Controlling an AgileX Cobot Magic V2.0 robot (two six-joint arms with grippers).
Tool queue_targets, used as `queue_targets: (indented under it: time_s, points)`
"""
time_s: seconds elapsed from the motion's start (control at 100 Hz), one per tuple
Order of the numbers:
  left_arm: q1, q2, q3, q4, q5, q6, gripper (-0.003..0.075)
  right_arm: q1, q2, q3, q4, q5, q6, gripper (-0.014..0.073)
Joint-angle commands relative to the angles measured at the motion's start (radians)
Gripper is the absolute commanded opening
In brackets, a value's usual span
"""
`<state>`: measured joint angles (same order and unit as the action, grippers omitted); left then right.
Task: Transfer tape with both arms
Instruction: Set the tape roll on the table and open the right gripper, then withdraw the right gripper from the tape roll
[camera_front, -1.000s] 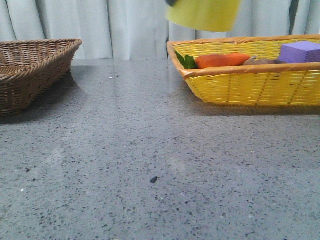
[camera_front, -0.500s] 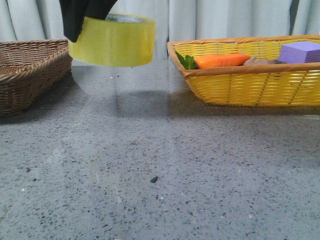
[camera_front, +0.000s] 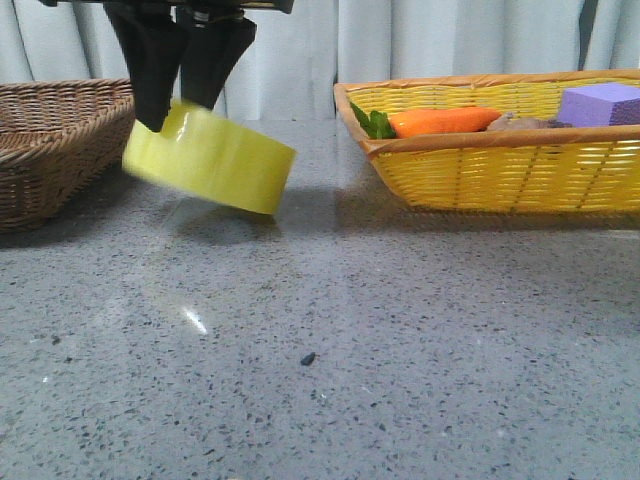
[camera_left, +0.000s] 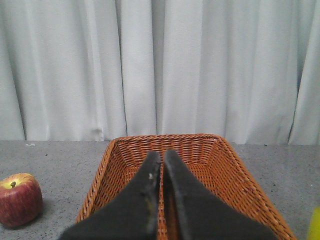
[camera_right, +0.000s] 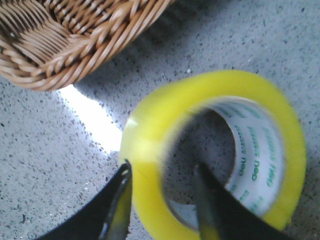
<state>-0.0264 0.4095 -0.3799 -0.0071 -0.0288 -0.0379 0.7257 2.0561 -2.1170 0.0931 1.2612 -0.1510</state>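
At the far left of the front view sits a brown wicker basket (camera_front: 55, 140) on the grey speckled table (camera_front: 380, 340); the left wrist view looks into it over the left gripper (camera_left: 162, 159), whose two black fingers lie pressed together with only a thin seam between them, and a red apple (camera_left: 19, 199) rests on the table beside the basket's outer wall. Just to the right of that basket, the right gripper (camera_front: 178, 103) hangs from above and pinches the tape (camera_front: 208, 157). The right wrist view shows one finger (camera_right: 116, 210) outside the yellow band and the other inside the hole against the white core, so the jaws clamp the roll's wall. Green lettering runs around that core, but it is blurred and I cannot read a brand from it. The roll tilts, its right side dipping close to the table, and I cannot tell whether it touches. Half a second ago the roll hung higher and nearly level; a second ago it was up at the top edge, above the yellow basket. Now it is lower, further left and slanted. To the right, the yellow basket (camera_front: 500, 170) holds a carrot (camera_front: 445, 121) with green leaves and a purple block (camera_front: 600, 104), unchanged.
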Motion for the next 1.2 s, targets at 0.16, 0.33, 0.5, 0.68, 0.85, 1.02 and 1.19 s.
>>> queue_targets:
  time_s: [0.16,0.33,0.5,0.68,0.85,1.02,1.19]
  points:
    - [0.001,0.01,-0.036,-0.008,-0.076,-0.003,-0.002,-0.006,-0.066,-0.039,-0.019,-0.05,-0.017,0.0279]
    - [0.001,0.01,-0.036,-0.008,-0.074,-0.003,-0.002,-0.007,-0.066,-0.076,-0.061,-0.015,-0.017,0.0278]
    - [0.001,0.01,-0.043,-0.006,-0.065,-0.003,-0.002,-0.009,-0.091,-0.157,-0.115,0.03,-0.013,0.0276]
    - [-0.038,0.01,-0.104,0.018,0.029,-0.001,-0.002,-0.041,-0.171,-0.167,-0.169,0.022,-0.011,0.0276]
    - [-0.099,0.01,-0.146,0.063,0.058,0.001,-0.002,-0.112,-0.256,-0.167,-0.169,0.025,0.016,0.0276]
    - [-0.168,0.015,-0.15,0.063,0.056,0.001,-0.0019,-0.161,-0.338,-0.167,-0.169,0.033,0.02,0.0276]
    - [-0.25,0.063,-0.15,0.063,0.056,0.001,-0.0018,-0.185,-0.413,-0.167,-0.172,0.037,0.02,0.0275]
